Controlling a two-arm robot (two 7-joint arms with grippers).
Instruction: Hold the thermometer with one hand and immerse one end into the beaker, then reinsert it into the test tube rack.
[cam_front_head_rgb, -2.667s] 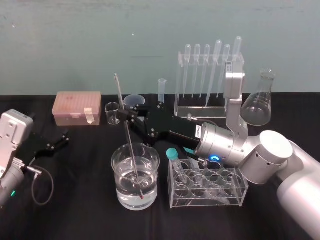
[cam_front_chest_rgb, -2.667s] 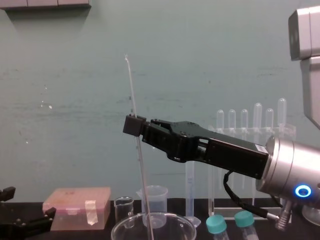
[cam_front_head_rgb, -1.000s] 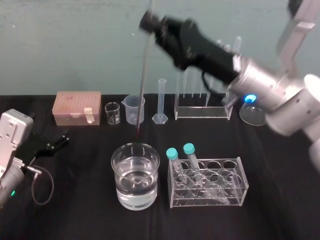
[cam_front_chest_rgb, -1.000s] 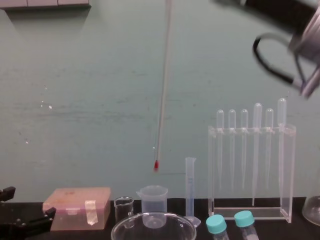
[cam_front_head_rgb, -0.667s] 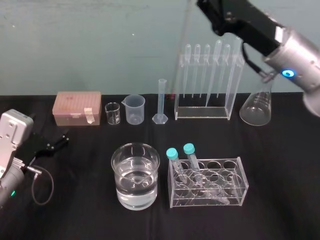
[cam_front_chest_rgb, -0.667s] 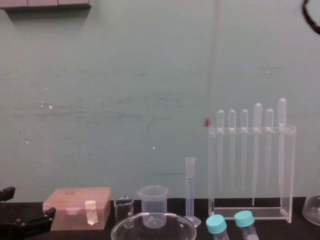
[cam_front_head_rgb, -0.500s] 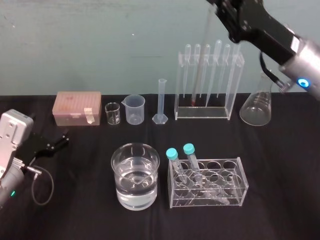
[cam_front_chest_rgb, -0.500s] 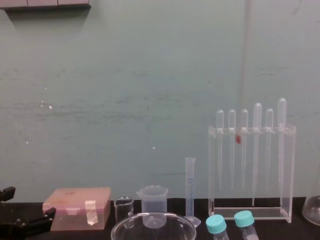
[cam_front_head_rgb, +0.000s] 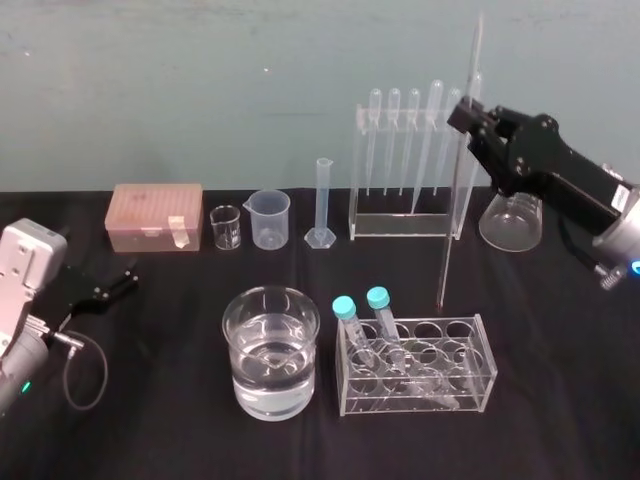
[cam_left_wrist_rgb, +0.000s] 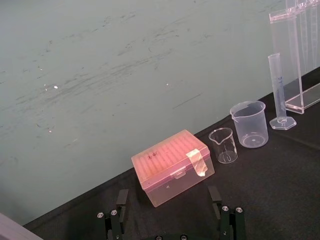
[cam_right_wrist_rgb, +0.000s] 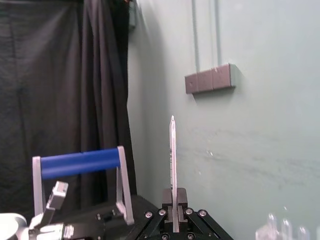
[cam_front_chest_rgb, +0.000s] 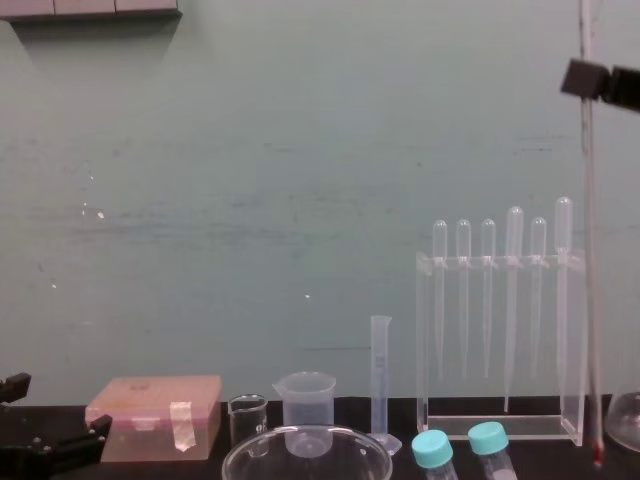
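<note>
Box: pink lidded plastic box (cam_front_head_rgb: 157, 215) with a taped front, just beyond the fingers (cam_front_head_rgb: 128, 270) of the left gripper (cam_front_head_rgb: 115, 283).
Beakers: tiny clear glass beaker (cam_front_head_rgb: 226, 227) and small translucent plastic spouted beaker (cam_front_head_rgb: 270, 218), side by side, farther from those fingers.
Cylinder: slim clear graduated cylinder (cam_front_head_rgb: 322, 203), upright, well apart from the fingers (cam_front_head_rgb: 487, 125) of the right gripper (cam_front_head_rgb: 468, 115).
Flask: clear glass conical flask (cam_front_head_rgb: 512, 222), low beneath the right fingers.
Tubes: two teal-capped tubes (cam_front_head_rgb: 345, 308) tilted in a low clear plastic rack (cam_front_head_rgb: 485, 345), well below those fingers.

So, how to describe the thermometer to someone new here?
Find the tall clear pipette rack at the back. By its right end, the right gripper holds the thermometer nearly upright. Unlike the bulb-topped pipettes, it is much longer, with a red bottom tip.
</note>
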